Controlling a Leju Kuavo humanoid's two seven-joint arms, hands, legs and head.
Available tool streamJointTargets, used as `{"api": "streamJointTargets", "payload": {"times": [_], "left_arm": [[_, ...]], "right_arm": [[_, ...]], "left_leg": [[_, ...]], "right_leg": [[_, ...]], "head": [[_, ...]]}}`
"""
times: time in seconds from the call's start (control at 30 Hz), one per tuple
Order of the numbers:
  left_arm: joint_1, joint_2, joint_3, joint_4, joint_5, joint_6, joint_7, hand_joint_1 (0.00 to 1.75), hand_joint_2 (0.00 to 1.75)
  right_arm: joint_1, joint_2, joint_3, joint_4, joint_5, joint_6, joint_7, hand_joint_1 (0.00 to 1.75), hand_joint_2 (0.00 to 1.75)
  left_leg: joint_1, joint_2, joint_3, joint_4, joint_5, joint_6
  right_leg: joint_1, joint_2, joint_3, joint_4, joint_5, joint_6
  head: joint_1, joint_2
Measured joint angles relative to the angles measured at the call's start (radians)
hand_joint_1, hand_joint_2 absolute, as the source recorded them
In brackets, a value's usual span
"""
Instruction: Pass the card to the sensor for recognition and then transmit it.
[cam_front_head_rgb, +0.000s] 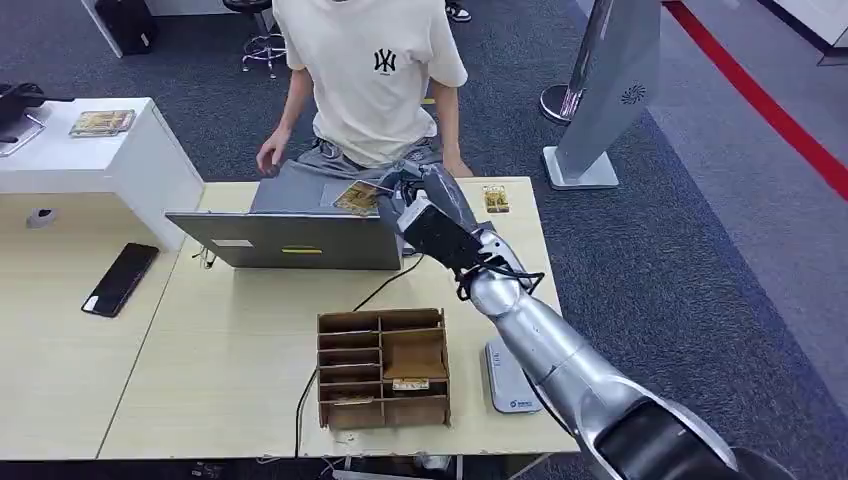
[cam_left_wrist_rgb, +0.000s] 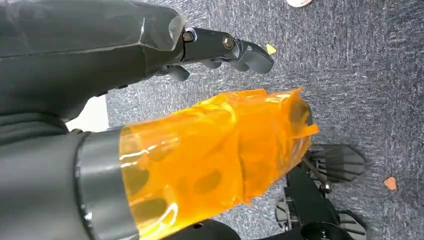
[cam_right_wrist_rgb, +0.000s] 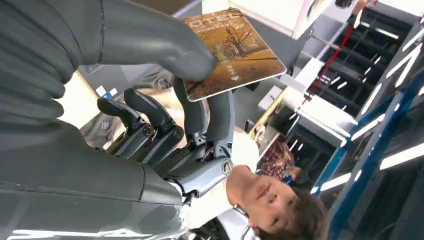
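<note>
My right hand (cam_front_head_rgb: 408, 203) reaches out over the laptop (cam_front_head_rgb: 290, 240) toward the seated person (cam_front_head_rgb: 372, 80). It pinches a brown picture card (cam_front_head_rgb: 357, 197) at its edge. Up close, the thumb presses on top of the card (cam_right_wrist_rgb: 235, 50) and the fingers (cam_right_wrist_rgb: 212, 117) support it from below. The flat grey-white card sensor (cam_front_head_rgb: 508, 380) lies on the table near the front edge, under my right forearm. My left hand (cam_left_wrist_rgb: 150, 50) hangs over the carpet with nothing in it, its fingers apart and its thumb wrapped in orange film.
A cardboard divider box (cam_front_head_rgb: 383, 367) with a card in one slot stands left of the sensor. A second card (cam_front_head_rgb: 495, 198) lies at the table's far right. A black phone (cam_front_head_rgb: 121, 278) lies on the left table. A black cable runs from the laptop to the front edge.
</note>
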Motion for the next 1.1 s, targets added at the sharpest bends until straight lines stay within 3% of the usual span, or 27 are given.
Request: {"api": "streamJointTargets", "payload": {"times": [0.37, 0.8, 0.97, 1.03, 1.1], "left_arm": [[-0.013, 0.000, 0.000, -0.006, -0.032, 0.000, 0.018, 0.00, 0.00], [-0.025, 0.000, 0.000, -0.015, -0.069, 0.005, 0.047, 0.00, 0.00], [-0.027, 0.000, 0.000, -0.016, -0.072, 0.006, 0.050, 0.00, 0.00], [-0.027, 0.000, 0.000, -0.016, -0.073, 0.009, 0.050, 0.00, 0.00], [-0.027, 0.000, 0.000, -0.016, -0.074, 0.009, 0.050, 0.00, 0.00]], "right_arm": [[-0.079, 0.053, 0.000, 0.136, 0.090, -0.122, -0.001, 1.75, 1.75], [-0.211, 0.103, 0.046, 0.362, 0.335, -0.374, 0.060, 1.75, 1.75], [-0.228, 0.111, 0.071, 0.435, 0.388, -0.401, 0.082, 1.75, 1.75], [-0.229, 0.115, 0.080, 0.456, 0.407, -0.406, 0.092, 1.36, 1.75], [-0.229, 0.117, 0.087, 0.472, 0.423, -0.409, 0.105, 0.19, 1.75]], "left_leg": [[0.000, 0.000, 0.000, 0.000, 0.000, 0.000], [0.000, 0.000, 0.000, 0.000, 0.000, 0.000], [0.000, 0.000, -0.001, 0.000, 0.000, 0.000], [0.000, 0.000, -0.001, 0.000, 0.000, 0.000], [0.000, 0.000, -0.001, 0.000, 0.000, 0.000]], "right_leg": [[0.000, 0.000, 0.000, 0.000, 0.000, 0.000], [0.000, 0.000, 0.000, 0.000, 0.000, 0.000], [0.000, 0.000, -0.001, 0.000, 0.000, 0.000], [0.000, 0.000, -0.001, 0.000, 0.000, 0.000], [0.000, 0.000, -0.001, 0.000, 0.000, 0.000]], "head": [[0.000, 0.000], [-0.001, 0.000], [0.000, 0.000], [0.000, 0.000], [0.000, 0.000]]}}
